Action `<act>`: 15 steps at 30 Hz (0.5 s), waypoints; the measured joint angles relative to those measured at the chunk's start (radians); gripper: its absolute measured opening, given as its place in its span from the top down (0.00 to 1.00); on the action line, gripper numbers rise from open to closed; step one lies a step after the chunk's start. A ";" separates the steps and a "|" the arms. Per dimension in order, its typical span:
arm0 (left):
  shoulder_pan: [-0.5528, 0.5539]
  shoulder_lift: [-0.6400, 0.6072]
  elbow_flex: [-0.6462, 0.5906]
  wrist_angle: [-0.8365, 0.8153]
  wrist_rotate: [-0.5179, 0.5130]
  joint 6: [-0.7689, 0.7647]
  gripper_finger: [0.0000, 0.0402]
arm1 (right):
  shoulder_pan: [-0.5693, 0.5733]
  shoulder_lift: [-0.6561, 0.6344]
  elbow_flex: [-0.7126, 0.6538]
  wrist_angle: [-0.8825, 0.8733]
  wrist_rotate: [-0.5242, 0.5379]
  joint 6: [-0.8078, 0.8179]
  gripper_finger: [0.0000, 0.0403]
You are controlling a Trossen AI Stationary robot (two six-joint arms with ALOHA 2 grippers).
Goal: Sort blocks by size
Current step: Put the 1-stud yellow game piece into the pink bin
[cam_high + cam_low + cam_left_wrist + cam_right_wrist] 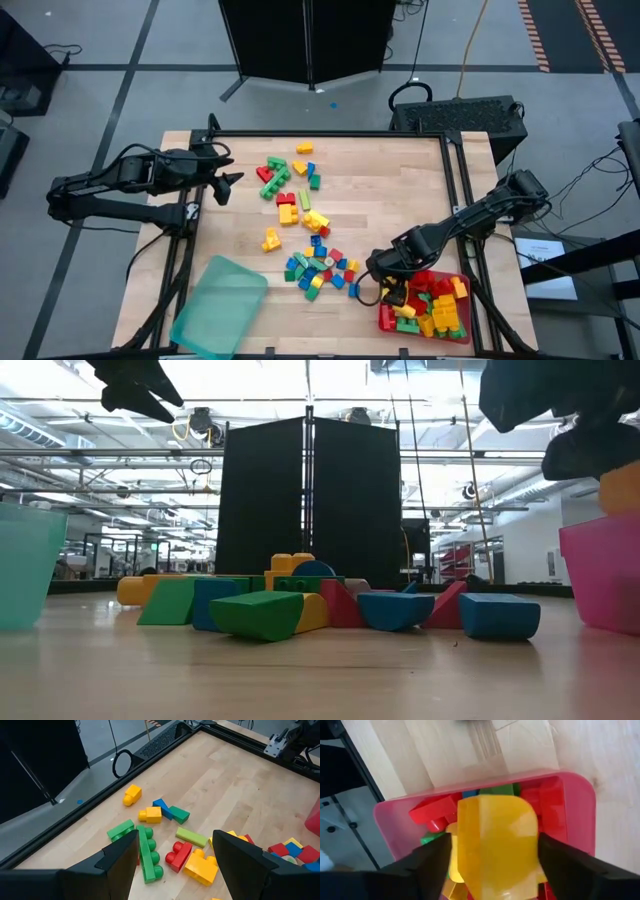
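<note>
Dozens of blocks lie scattered on the middle of the tabletop, and many more already fill the red tray. My right gripper hangs over that tray with a big yellow block between its jaws (gripped or just let go, I cannot tell). My left gripper waits part open to the left of the far group. These bricks look light, stiff and smooth; flat sides give the best hold. Neighbours crowd close, and the teal tray stands apart.

No legible text, labels, brands, numbers or signs anywhere: none on the blocks, the red tray, the teal tray, the counter, nor in the room behind.
</note>
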 joint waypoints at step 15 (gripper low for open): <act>0.000 0.000 0.000 0.001 0.000 0.001 0.36 | -0.088 -0.093 0.000 -0.117 0.089 0.012 0.19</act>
